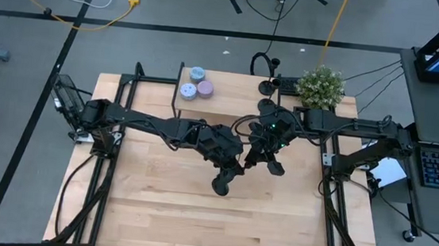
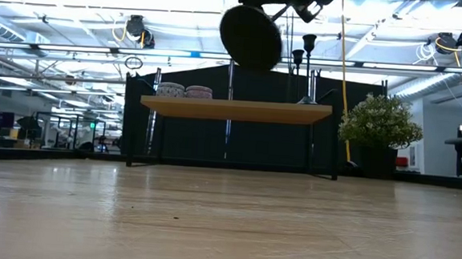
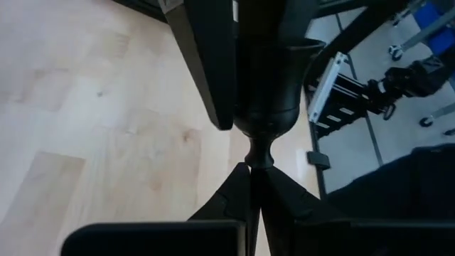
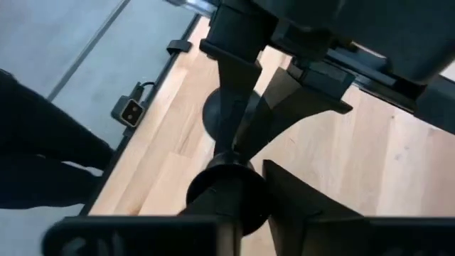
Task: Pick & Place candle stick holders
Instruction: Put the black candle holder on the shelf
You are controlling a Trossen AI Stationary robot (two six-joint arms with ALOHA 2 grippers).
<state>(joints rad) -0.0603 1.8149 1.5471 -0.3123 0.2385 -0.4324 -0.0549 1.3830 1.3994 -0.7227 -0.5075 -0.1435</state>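
One matte black candle stick holder, with a round disc base (image 2: 251,36), a thin stem and a cup (image 3: 274,85), is held high over the middle of the table. My left gripper (image 3: 254,171) is shut on its stem; it also shows in the high view (image 1: 234,170). My right gripper (image 4: 245,206) meets it from the far right, also in the high view (image 1: 259,158). It is open only a little, with its fingers at the cup (image 4: 227,190). Two more holders (image 2: 303,58) stand upright on the far shelf (image 2: 236,107). My left gripper pinches the stem's thin neck just under the cup (image 3: 259,153) between its two fingertips, which lie across the stem. The holder is lifted clear and lies roughly level, with its disc base (image 1: 222,185) toward the table's near edge. My right gripper has one finger (image 3: 210,71) right beside the cup's wall; I cannot tell whether it touches.
Three small round tins (image 1: 197,83) sit on the far shelf's left part. A potted plant (image 1: 321,86) stands at the shelf's right end, with a looped cable (image 1: 260,63) behind. Bare wood table (image 1: 164,206) lies below and in front of the arms.
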